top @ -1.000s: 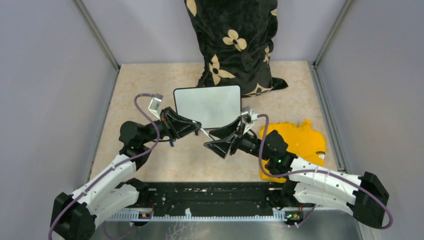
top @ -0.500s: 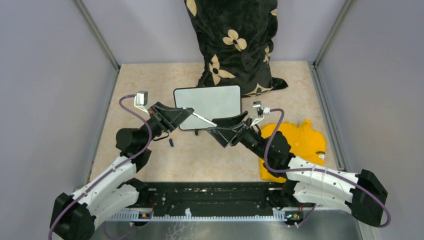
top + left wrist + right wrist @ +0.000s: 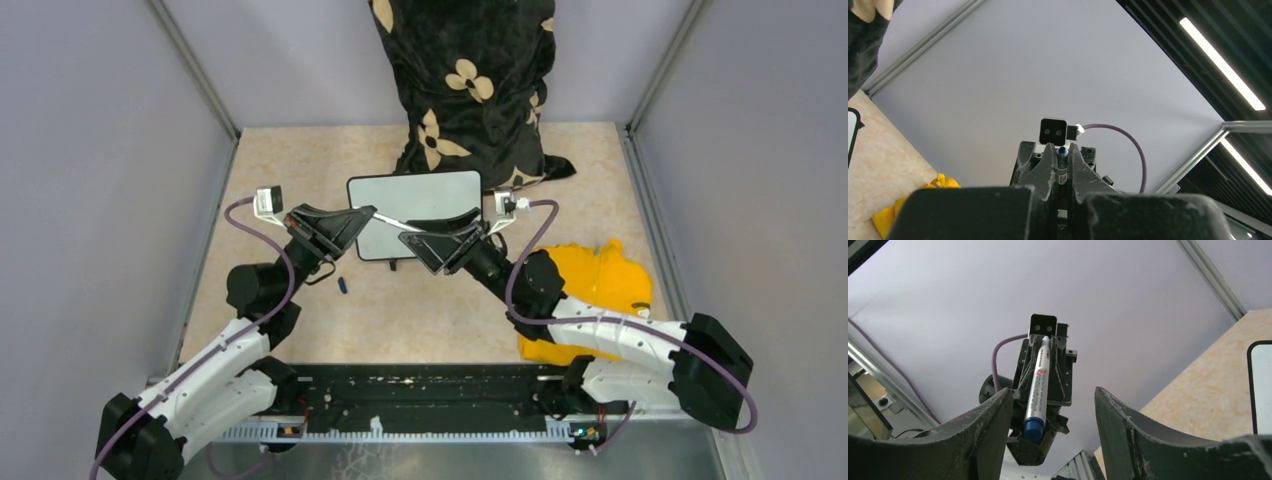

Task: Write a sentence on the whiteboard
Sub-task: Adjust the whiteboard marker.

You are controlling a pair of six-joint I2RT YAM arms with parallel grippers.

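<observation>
The left jaws are clamped on a white marker [image 3: 1038, 382], its blue end pointing at the right jaws, which stand wide apart and grip nothing. Both hang over the near edge of the whiteboard [image 3: 430, 195], which lies flat on the counter [image 3: 290, 170], with a yellow cloth [image 3: 600, 280] near its right side.

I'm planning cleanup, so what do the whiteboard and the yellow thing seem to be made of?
The whiteboard: a smooth, hard white panel, likely coated, with a thin black rim, perhaps plastic; its face is flat and even. The yellow cloth: soft matte fabric, shown by its crumpled folds.
</observation>
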